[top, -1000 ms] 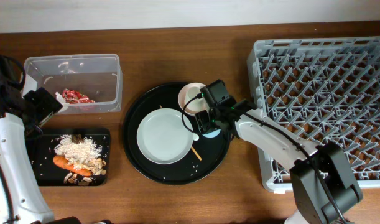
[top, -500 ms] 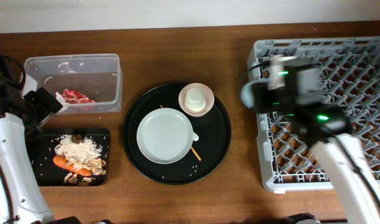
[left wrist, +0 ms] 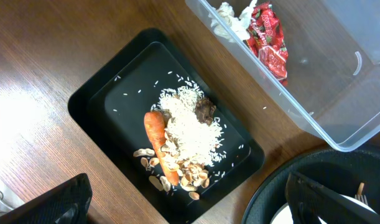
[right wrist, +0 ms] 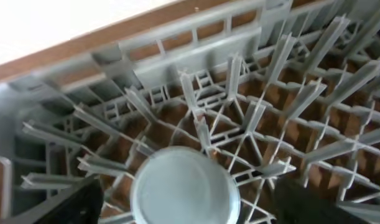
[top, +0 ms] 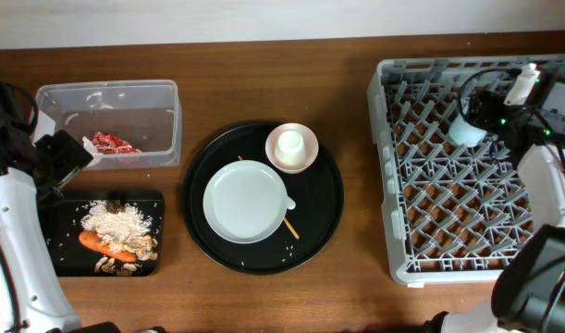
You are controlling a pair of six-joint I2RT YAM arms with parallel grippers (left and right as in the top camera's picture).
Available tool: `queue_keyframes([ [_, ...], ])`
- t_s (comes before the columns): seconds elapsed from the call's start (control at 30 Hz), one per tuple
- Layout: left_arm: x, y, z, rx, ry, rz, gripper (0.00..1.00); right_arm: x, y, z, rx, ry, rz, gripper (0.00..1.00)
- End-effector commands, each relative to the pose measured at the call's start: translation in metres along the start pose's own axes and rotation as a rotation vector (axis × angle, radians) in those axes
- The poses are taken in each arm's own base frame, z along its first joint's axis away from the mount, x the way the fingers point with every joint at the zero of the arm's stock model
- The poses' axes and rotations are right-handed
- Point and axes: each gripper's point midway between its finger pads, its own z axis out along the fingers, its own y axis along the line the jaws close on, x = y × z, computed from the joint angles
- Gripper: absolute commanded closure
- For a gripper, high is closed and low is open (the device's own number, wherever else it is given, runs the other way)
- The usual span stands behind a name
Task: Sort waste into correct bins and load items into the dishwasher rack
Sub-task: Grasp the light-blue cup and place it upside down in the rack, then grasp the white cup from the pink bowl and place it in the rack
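My right gripper point(top: 485, 111) is letting go of the light blue cup point(top: 467, 130), base up, over the back part of the grey dishwasher rack point(top: 485, 231). The right wrist view shows the cup's base point(right wrist: 185, 186) among the rack's pegs point(right wrist: 239, 81). My left gripper point(top: 65, 157) is open and empty over the black tray point(left wrist: 109, 87) with rice point(left wrist: 190, 124), carrot point(left wrist: 158, 140) and brownish bits point(left wrist: 183, 174). The clear tub point(top: 106, 97) holds the red wrapper point(left wrist: 267, 37) and white paper point(left wrist: 233, 15). The plate point(top: 247, 202), chopsticks point(top: 292, 227) and bowl point(top: 305, 159) with the small white cup point(top: 290, 144) sit together.
The plate, bowl and chopsticks sit on a large round black tray point(top: 328, 199) at the table's middle. A white spoon end point(top: 288, 203) shows at the plate's right edge. Loose rice grains lie on the round tray. Bare wood lies between the round tray and the rack.
My right arm has lifted the light blue cup off the round tray and swung it right, to over the rack's back. The left arm has not moved.
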Motion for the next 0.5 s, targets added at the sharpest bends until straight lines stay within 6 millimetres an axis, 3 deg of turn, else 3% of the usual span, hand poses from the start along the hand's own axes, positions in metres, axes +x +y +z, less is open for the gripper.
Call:
queue_keyframes([
  [0.0,-0.003,0.001,-0.003,0.001,-0.014,-0.019,0.01,-0.016,0.006,-0.011,-0.018,-0.017,-0.013,0.01],
  [0.07,-0.003,0.001,-0.003,0.001,-0.014,-0.019,0.01,-0.031,0.011,-0.030,-0.024,-0.007,-0.012,0.01],
  [0.13,-0.003,0.001,-0.003,0.001,-0.014,-0.019,0.01,-0.053,0.031,-0.065,-0.097,-0.001,-0.012,0.01],
  [0.2,-0.003,0.001,-0.003,0.001,-0.014,-0.019,0.01,-0.070,0.096,-0.121,-0.397,0.003,-0.030,0.01],
  [0.27,-0.003,0.001,-0.003,0.001,-0.014,-0.019,0.01,-0.067,0.165,-0.169,-0.739,0.009,-0.076,0.01],
  [0.33,-0.003,0.001,-0.003,0.001,-0.014,-0.019,0.01,-0.046,0.212,-0.174,-0.820,0.072,-0.141,0.01],
  [0.4,-0.003,0.001,-0.003,0.001,-0.014,-0.019,0.01,0.003,0.258,-0.149,-0.690,0.204,-0.265,0.01],
  [0.47,-0.003,0.001,-0.003,0.001,-0.014,-0.019,0.01,0.038,0.287,-0.134,-0.607,0.267,-0.373,0.01],
])
